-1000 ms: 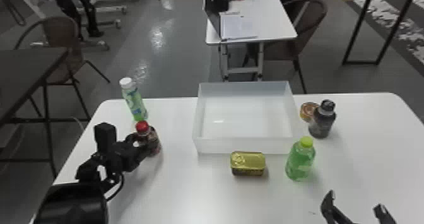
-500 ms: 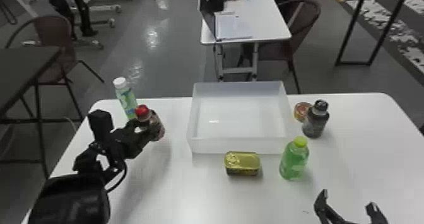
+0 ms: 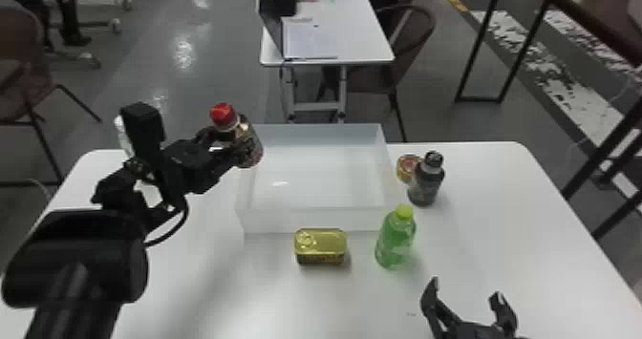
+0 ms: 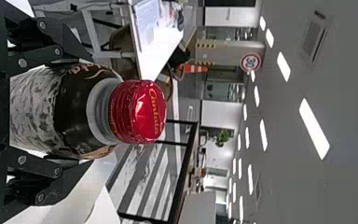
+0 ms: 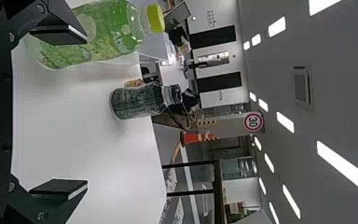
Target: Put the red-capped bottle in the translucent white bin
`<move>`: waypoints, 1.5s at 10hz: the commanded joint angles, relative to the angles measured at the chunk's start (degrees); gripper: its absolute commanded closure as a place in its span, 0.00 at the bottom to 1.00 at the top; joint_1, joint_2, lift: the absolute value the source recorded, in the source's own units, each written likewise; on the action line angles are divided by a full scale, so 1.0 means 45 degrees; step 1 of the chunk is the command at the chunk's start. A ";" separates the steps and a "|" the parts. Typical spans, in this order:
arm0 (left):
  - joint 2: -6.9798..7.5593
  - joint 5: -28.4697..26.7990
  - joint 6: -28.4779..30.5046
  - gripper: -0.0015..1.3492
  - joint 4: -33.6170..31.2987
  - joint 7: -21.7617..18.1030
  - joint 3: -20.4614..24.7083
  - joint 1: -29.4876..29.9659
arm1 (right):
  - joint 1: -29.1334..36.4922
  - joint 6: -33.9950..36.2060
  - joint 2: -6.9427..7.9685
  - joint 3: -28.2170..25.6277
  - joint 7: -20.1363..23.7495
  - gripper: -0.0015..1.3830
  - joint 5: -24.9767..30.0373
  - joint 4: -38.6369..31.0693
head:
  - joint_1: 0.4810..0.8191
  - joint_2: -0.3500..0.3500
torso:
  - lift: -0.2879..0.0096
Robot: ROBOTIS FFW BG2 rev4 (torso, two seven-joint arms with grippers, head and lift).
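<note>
Red-capped bottle [image 3: 250,147], one: raised at the left wall of the translucent white bin [image 3: 315,220], clamped in left gripper [image 3: 229,144]. Risk: premature release, toppling it outside. Right gripper [image 3: 465,288]: open, empty.

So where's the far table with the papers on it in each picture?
Head view: far table, top middle, beyond the bin.
Left wrist view: far table, beyond the red-capped bottle.
Right wrist view: far table, beyond the green bottle.
Landmark in all three: patchy black-and-white floor.
</note>
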 commanded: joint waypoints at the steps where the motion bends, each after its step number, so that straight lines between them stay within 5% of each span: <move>1: 0.0075 -0.1324 0.0605 0.58 -0.0011 -0.0194 -0.1000 -0.0758 | -0.0075 0.0000 0.0000 0.0059 0.0001 0.14 -0.0047 0.0058 | 0.63 0.44 | 0.72; 4: 0.0192 -0.3590 0.1738 0.58 0.1708 -0.1112 -0.2973 -0.2574 | -0.0114 0.0000 0.0000 0.0078 0.0079 0.14 -0.0106 0.0117 | 0.63 0.33 | 0.72; 6: 0.0036 -0.4567 0.1093 0.58 0.3837 -0.1444 -0.3852 -0.3727 | -0.0133 0.0000 0.0000 0.0078 0.0098 0.14 -0.0145 0.0156 | 0.63 0.29 | 0.72; 10: -0.0394 -0.5074 -0.0548 0.56 0.7587 -0.0936 -0.3774 -0.4977 | -0.0211 0.0000 0.0000 0.0078 0.0254 0.14 -0.0321 0.0254 | 0.63 0.28 | 0.72; 12: -0.0453 -0.5016 -0.1485 0.33 0.7665 -0.0389 -0.3500 -0.4820 | -0.0192 0.0000 0.0000 0.0078 0.0294 0.14 -0.0360 0.0254 | 0.63 0.29 | 0.72; 15: -0.0414 -0.4215 -0.2227 0.26 0.7548 -0.0350 -0.3481 -0.4684 | -0.0172 0.0000 0.0000 0.0078 0.0333 0.14 -0.0399 0.0234 | 0.63 0.29 | 0.72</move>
